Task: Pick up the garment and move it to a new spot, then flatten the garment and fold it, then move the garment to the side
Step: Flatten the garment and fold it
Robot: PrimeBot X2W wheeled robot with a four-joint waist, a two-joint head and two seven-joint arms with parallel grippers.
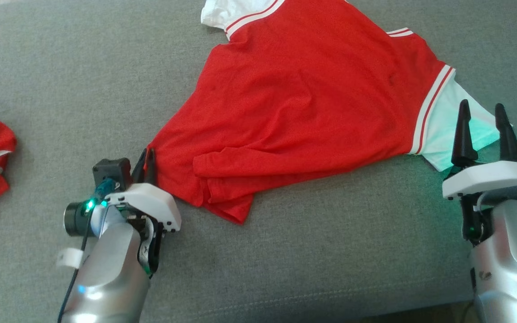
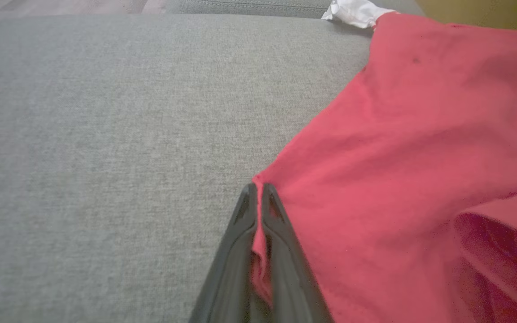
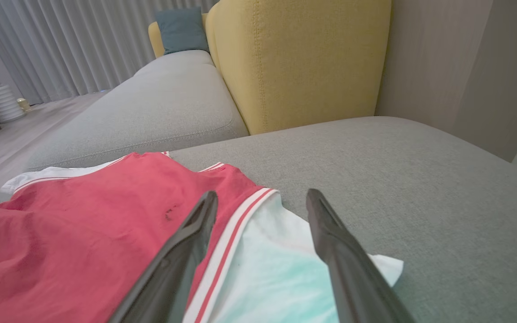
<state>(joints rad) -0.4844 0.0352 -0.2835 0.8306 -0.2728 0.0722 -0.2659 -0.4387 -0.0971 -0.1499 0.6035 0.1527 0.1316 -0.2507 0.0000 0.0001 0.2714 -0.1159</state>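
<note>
Red garment [image 1: 303, 103] diagonal, hem lower-left

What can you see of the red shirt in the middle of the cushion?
Red shirt, thin knit-looking fabric, white sleeves with red-and-white striped bands. It lies spread but wrinkled on the grey cushion, lower hem folded over itself. The left tool is shut on its left corner; the right tool stands open over the right one, not gripping it.
</note>
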